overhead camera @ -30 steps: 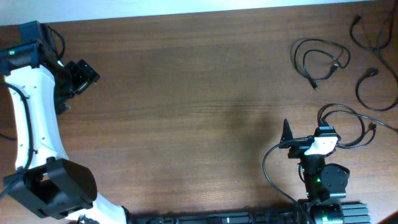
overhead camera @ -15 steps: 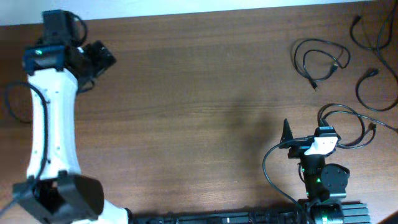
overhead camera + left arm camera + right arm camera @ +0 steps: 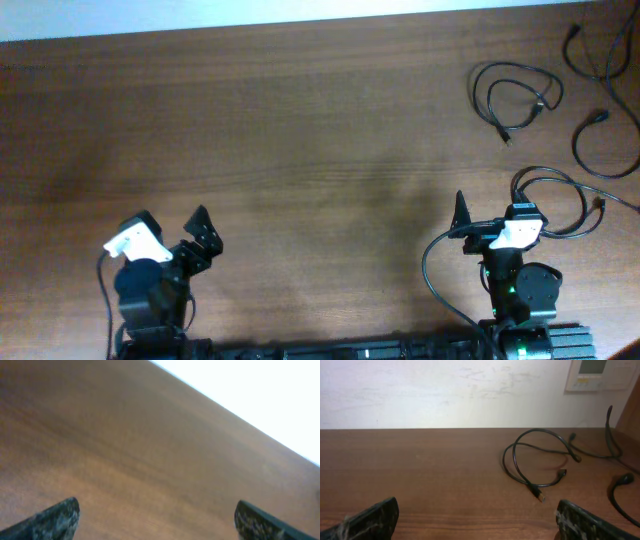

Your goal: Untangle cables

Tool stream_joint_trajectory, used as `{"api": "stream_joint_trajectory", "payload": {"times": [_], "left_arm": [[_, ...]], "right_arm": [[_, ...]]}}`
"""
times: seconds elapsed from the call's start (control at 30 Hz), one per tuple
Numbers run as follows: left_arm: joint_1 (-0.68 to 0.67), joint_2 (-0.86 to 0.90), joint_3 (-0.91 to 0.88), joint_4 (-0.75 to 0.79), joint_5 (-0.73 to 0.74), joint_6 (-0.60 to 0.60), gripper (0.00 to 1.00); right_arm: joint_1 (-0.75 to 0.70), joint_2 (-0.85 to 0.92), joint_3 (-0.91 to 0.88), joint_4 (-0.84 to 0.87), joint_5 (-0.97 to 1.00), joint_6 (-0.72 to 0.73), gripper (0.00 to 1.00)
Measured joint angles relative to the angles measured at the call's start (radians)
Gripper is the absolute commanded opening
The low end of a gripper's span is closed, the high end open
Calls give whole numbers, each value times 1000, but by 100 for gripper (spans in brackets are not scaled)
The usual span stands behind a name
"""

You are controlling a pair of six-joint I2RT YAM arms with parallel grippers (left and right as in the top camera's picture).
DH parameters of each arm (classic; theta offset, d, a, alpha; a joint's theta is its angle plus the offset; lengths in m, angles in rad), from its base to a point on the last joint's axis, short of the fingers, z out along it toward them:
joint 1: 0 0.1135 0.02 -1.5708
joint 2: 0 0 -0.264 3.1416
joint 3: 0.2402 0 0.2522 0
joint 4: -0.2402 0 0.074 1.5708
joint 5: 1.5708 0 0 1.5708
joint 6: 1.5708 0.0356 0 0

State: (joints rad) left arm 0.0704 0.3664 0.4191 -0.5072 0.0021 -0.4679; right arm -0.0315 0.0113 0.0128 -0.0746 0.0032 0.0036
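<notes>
Several thin black cables lie apart at the table's far right. One coil (image 3: 515, 95) lies at the back. Another cable (image 3: 600, 50) runs off the top right corner, and a third (image 3: 598, 145) curves by the right edge. A fourth cable (image 3: 555, 198) loops just right of my right gripper (image 3: 490, 215), which is open and empty at the front edge. In the right wrist view the coil (image 3: 520, 472) lies ahead, beyond the open jaws (image 3: 477, 517). My left gripper (image 3: 170, 225) is open and empty at the front left; its wrist view shows open jaws (image 3: 157, 520) over bare wood.
The brown wooden table (image 3: 300, 130) ends at a white wall along the back. A thick black robot wire (image 3: 430, 270) arcs beside the right arm's base. A white wall panel (image 3: 600, 375) shows in the right wrist view.
My left arm has swung from the back left of the table down to the front left edge and folded over its base. The right arm and the cables have not moved.
</notes>
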Motion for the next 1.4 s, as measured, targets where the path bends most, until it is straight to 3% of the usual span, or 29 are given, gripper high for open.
{"api": "stream_joint_trajectory", "payload": {"times": [0.1,0.2,0.4,0.63,1.4], "left_arm": [[0,-153,-206,192,70,3,99],[0,-272,-260,217,90,79,99],[-6,-352,-359,488,41,214,99],[-76,-354,-403,426,32,462,99],[-85,-354,-403,426,31,488,99]], "right_arm": [[0,0,0,0,0,0,99],[0,0,0,0,0,0,99],[0,0,0,0,0,0,99],[0,0,0,0,0,0,99],[0,0,0,0,0,0,99]]}}
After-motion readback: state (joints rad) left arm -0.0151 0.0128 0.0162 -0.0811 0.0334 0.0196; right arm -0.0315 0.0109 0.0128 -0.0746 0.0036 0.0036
